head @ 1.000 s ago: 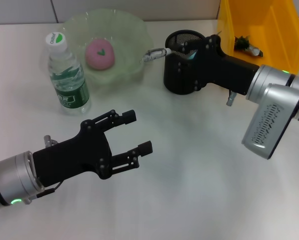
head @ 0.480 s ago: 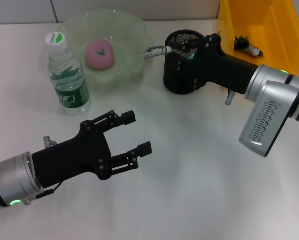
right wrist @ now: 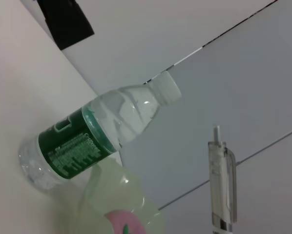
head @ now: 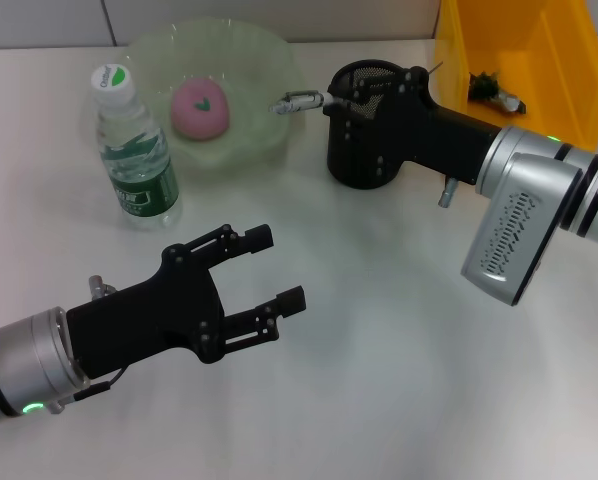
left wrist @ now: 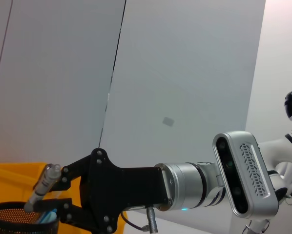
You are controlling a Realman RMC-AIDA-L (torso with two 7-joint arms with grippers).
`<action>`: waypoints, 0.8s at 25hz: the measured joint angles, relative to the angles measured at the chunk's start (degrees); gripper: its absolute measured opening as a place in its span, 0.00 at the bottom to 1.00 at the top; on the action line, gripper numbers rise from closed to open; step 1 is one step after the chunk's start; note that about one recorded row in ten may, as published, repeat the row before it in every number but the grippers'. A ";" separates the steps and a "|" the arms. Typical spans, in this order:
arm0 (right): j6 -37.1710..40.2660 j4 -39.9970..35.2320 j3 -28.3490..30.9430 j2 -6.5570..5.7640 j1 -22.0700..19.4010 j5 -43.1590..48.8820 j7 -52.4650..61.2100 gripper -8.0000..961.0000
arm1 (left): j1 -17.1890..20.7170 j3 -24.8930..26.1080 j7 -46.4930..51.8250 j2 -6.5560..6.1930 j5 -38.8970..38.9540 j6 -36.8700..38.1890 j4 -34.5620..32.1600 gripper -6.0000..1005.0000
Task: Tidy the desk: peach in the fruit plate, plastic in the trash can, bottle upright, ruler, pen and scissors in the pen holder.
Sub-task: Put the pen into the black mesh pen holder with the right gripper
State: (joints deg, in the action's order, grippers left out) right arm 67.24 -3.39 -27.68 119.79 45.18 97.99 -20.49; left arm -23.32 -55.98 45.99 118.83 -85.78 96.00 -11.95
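The pen (head: 301, 100) lies nearly flat across the pen holder (head: 364, 150) rim, pinched by the right gripper (head: 339, 100). Released at this slant, it may well roll onto the desk. One peach (head: 199, 108) in one fruit plate (head: 264, 60), one upright bottle (head: 131, 150); left gripper (head: 274, 265) hovers spread, idle

White desk (head: 379, 330) bears bottle (head: 132, 150), fruit plate (head: 269, 60), pen holder (head: 354, 165), yellow bin (head: 459, 60).
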 joint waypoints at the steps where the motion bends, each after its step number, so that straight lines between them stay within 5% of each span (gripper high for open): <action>1: -0.89 0.25 0.00 0.00 0.20 0.00 0.01 0.14 | -0.01 0.00 -0.01 0.00 0.00 0.02 0.00 0.78; 20: -0.98 0.47 1.56 0.00 -0.25 0.00 1.35 0.16 | 0.10 0.09 -0.12 0.00 0.13 0.18 0.00 0.78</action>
State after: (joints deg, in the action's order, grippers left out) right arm 66.26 -2.92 -26.13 119.79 44.94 97.99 -19.14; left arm -23.22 -55.89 45.87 118.83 -85.65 96.17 -11.95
